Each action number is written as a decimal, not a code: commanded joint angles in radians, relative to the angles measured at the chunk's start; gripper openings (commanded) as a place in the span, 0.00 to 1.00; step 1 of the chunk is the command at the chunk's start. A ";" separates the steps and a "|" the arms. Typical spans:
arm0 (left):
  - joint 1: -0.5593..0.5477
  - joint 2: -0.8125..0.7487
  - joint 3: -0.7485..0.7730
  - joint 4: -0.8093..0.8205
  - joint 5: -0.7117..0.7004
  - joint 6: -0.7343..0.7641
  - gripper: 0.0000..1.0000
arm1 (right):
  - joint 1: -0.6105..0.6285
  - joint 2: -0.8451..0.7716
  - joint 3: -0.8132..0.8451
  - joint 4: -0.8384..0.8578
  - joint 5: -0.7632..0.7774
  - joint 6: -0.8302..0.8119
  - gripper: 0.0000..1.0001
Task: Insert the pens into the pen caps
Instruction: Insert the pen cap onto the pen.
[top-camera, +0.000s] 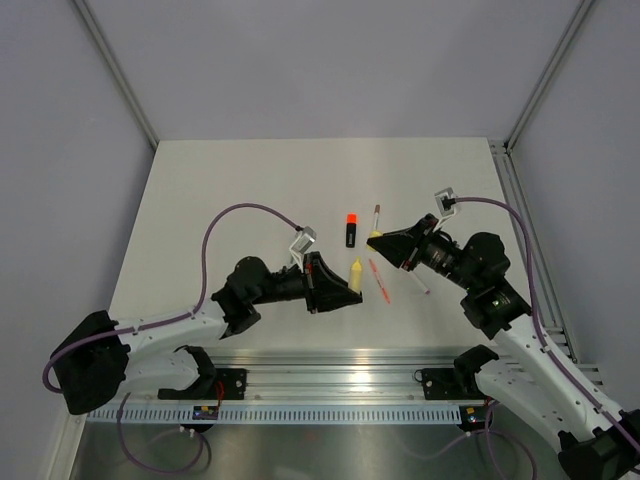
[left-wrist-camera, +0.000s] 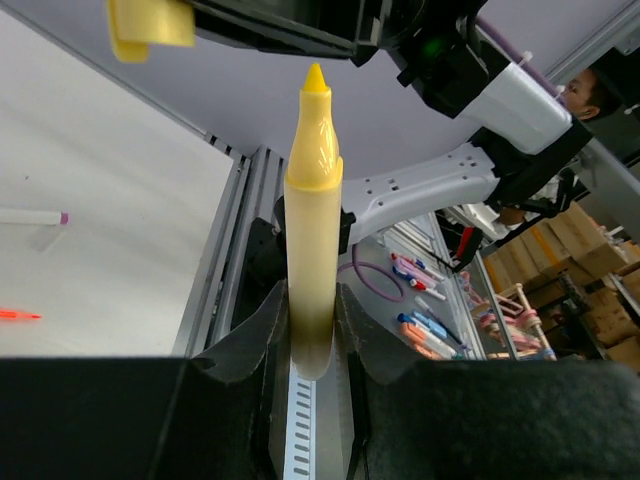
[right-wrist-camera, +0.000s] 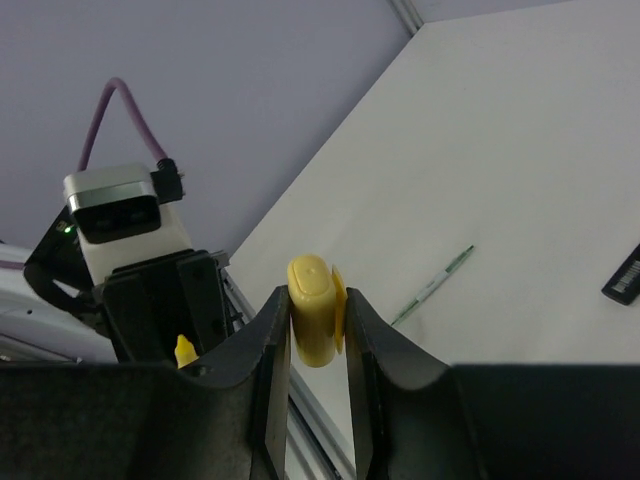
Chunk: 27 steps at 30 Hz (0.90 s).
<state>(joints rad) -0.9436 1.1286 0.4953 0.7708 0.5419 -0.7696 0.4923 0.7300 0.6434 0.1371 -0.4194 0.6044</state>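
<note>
My left gripper (top-camera: 338, 284) (left-wrist-camera: 312, 312) is shut on the lower end of a pale yellow highlighter (top-camera: 356, 272) (left-wrist-camera: 312, 215), whose bare tip points toward the right arm. My right gripper (top-camera: 383, 242) (right-wrist-camera: 317, 312) is shut on a pale yellow pen cap (top-camera: 375, 236) (right-wrist-camera: 315, 325) (left-wrist-camera: 150, 25). Cap and tip are a short way apart. In the right wrist view the highlighter tip (right-wrist-camera: 184, 350) shows at lower left. On the table lie a black highlighter with an orange end (top-camera: 351, 231) (right-wrist-camera: 625, 275), a thin grey pen (top-camera: 377, 214) (right-wrist-camera: 432, 287), an orange-red pen (top-camera: 378, 280) (left-wrist-camera: 15, 314) and a white pen (top-camera: 418, 283) (left-wrist-camera: 35, 216).
The white table (top-camera: 230, 200) is bounded by grey walls at back and sides. An aluminium rail (top-camera: 340, 375) carrying both arm bases runs along the near edge. Purple cables loop over each arm.
</note>
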 joint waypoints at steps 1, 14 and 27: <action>0.031 0.042 -0.020 0.199 0.101 -0.091 0.00 | 0.022 -0.007 0.067 0.059 -0.079 -0.034 0.11; 0.032 0.056 0.002 0.147 0.113 -0.060 0.00 | 0.081 0.002 0.099 0.050 -0.091 -0.032 0.12; 0.034 0.023 -0.004 0.128 0.093 -0.043 0.00 | 0.115 0.006 0.094 0.013 -0.081 -0.038 0.12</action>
<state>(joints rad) -0.9131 1.1820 0.4881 0.8452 0.6331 -0.8383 0.5964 0.7494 0.7033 0.1497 -0.4911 0.5869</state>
